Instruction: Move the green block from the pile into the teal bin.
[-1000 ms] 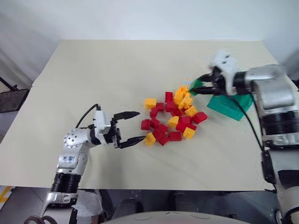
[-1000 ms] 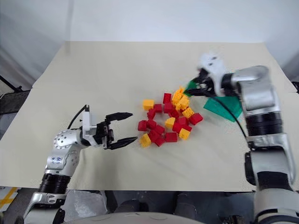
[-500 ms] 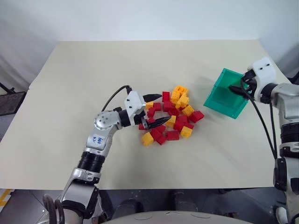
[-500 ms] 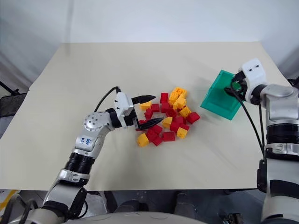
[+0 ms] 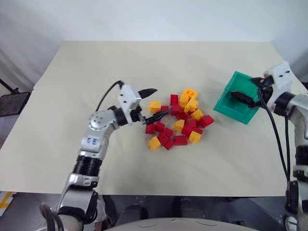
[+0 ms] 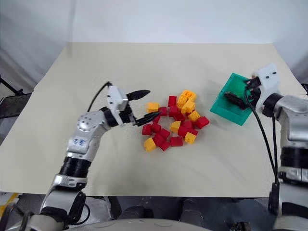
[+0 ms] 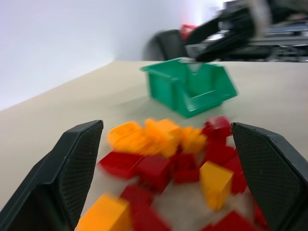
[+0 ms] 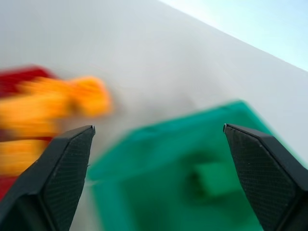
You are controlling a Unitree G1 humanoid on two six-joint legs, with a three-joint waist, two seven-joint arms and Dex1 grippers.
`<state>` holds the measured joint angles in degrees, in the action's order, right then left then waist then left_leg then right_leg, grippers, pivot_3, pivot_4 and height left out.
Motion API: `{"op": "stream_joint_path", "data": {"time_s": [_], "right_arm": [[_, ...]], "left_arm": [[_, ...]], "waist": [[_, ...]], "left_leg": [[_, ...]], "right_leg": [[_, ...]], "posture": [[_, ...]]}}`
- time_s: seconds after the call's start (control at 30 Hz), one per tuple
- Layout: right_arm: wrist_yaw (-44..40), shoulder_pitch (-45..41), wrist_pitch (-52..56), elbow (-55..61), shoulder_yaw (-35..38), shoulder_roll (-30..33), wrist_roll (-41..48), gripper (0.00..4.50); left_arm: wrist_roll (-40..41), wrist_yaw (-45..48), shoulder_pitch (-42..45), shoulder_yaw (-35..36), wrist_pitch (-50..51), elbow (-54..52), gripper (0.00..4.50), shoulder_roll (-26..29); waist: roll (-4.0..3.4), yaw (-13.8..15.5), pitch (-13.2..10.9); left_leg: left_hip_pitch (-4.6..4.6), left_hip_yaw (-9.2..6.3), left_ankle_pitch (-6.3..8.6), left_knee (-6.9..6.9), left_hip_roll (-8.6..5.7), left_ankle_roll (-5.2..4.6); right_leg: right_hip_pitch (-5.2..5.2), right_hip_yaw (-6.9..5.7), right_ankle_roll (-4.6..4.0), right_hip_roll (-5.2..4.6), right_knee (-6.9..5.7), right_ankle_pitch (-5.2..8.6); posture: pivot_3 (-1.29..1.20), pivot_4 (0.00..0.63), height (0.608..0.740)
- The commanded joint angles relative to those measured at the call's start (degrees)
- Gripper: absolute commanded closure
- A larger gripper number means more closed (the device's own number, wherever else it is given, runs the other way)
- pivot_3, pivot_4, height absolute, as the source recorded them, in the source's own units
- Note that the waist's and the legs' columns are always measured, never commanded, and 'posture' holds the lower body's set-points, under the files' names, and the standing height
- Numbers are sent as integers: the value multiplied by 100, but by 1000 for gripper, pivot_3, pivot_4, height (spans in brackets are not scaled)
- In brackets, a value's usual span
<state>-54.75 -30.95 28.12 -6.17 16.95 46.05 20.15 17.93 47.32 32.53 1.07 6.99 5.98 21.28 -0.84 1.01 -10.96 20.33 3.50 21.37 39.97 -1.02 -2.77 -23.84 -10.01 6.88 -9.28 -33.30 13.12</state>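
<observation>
Right gripper (image 5: pixel 246 98): you have its fingers spread wide and holding nothing; it hangs over the teal bin (image 5: pixel 226 103), on the right side of the table (image 5: pixel 96 67).
Green block (image 8: pixel 211 177): the right wrist view shows a small green square shape lying inside the bin, blurred, so I judge it to be the block but cannot be sure. You see no green brick among the pile (image 5: pixel 178 120).
Left gripper (image 5: pixel 152 104): its jaws stand open and empty, at the left edge of the pile, held level above the bricks; no fingertip touches a brick.
Task stage: by my reading the drop is made and what remains for you is to clear both arms.
Risk, bin: the bin is light and open-fronted. If you draw the right arm back low, a finger or the cable may catch the rim and tip or drag it, and the block could slide out of the front.
Risk, pile: if the left arm comes down among the bricks and moves right or closes, it scatters red and yellow-orange bricks toward the bin.
Risk, check: confirm the block is in the bin from a steadier view before you call it finished.
</observation>
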Motion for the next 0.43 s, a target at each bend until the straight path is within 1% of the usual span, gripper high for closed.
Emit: {"op": "stream_joint_path", "data": {"time_s": [0.03, 0.13, 0.23, 0.33, 0.43], "right_arm": [[-640, 601, 437, 1046, 523, 224, 969, 21], [-1312, 1303, 95, 1183, 693, 355, 1225, 21], [-1912, 1740, -647, 762, 503, 590, 942, 21], [-2340, 1999, -1202, 358, 273, 826, 672, 21], [-2423, 1994, -1694, -214, 156, 816, 460, 21]], "left_arm": [[487, 485, -392, 467, -18, -279, 0, 400], [663, 893, -936, 800, -17, -399, 0, 966], [802, 1226, -1387, 1120, -103, -330, 0, 1428], [869, 1314, -1623, 1324, -125, -229, 0, 1613], [856, 1246, -1867, 1505, -161, -187, 0, 1680]], "waist": [[0, 13, 0], [1, 31, -1], [1, 42, -1], [1, 54, -1], [0, 39, -1]], "left_leg": [[-1, 5, 1, 2, 1, 0], [-7, 4, 3, 10, 0, -3], [-17, 3, 9, 11, -1, -8], [-18, 4, 12, 13, -8, -13], [-19, 5, 12, 11, -11, -14]], "right_leg": [[1, 3, 0, 2, -1, 0], [9, 7, 1, 0, 3, -3], [20, 12, 2, -2, 8, -4], [21, 15, 9, -8, 10, -8], [21, 26, 12, -11, 12, -10]], "posture": [[0, 150, 740], [0, 150, 740], [0, 150, 740], [0, 150, 740], [0, 150, 740]]}}
